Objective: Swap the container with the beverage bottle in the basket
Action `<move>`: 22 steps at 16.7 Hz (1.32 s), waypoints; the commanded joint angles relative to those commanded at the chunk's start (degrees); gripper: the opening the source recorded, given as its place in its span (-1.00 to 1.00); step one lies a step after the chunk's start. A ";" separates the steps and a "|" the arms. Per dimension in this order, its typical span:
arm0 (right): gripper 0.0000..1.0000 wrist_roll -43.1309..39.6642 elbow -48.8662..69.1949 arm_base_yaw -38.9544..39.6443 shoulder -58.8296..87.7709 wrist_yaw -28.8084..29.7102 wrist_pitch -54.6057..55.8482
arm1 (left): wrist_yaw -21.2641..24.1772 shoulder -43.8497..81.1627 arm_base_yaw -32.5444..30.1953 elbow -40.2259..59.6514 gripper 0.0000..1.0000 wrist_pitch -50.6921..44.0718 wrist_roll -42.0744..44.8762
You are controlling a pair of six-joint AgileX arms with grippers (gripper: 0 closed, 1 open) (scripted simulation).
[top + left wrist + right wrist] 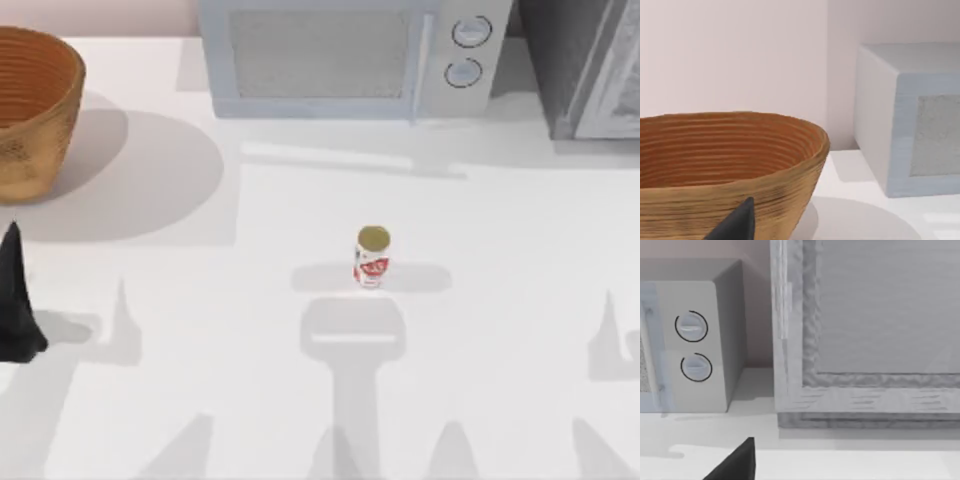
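Simulated kitchen counter: microwave (345, 55)

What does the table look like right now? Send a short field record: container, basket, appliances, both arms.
container: upright near the table's middle, standing free, not in the basket
basket: far left of the table, standing upright; the inside wall seen from the left wrist view has nothing against it
microwave: at the back, door shut, two round dials on its right
second grey unit: back right corner, beside the microwave
left gripper: at the left edge, in front of the basket, holding nothing
right gripper: dark fingertip facing the back right units
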 joint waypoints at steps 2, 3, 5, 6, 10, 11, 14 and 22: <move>1.00 0.00 0.00 0.00 0.00 0.00 0.00 | -2.92 -5.75 0.42 -2.95 1.00 -3.21 -0.23; 1.00 0.00 0.00 0.00 0.00 0.00 0.00 | -3.97 -7.72 0.55 -4.02 1.00 -4.35 -0.32; 1.00 0.00 0.00 0.00 0.00 0.00 0.00 | -5.06 -9.72 0.67 -5.14 1.00 -5.54 -0.42; 1.00 0.00 0.00 0.00 0.00 0.00 0.00 | -5.12 -9.84 0.68 -5.21 1.00 -5.61 -0.43; 1.00 0.00 0.00 0.00 0.00 0.00 0.00 | -5.03 -9.63 0.51 -5.04 1.00 -5.51 -0.40; 1.00 0.00 0.00 0.00 0.00 0.00 0.00 | -5.03 -9.60 0.53 -5.05 1.00 -5.49 -0.40; 1.00 0.00 0.00 0.00 0.00 0.00 0.00 | -4.15 -5.95 2.21 -5.38 1.00 -2.85 -0.01; 1.00 0.00 0.00 0.00 0.00 0.00 0.00 | 6.04 23.89 12.59 -5.52 1.00 20.98 3.81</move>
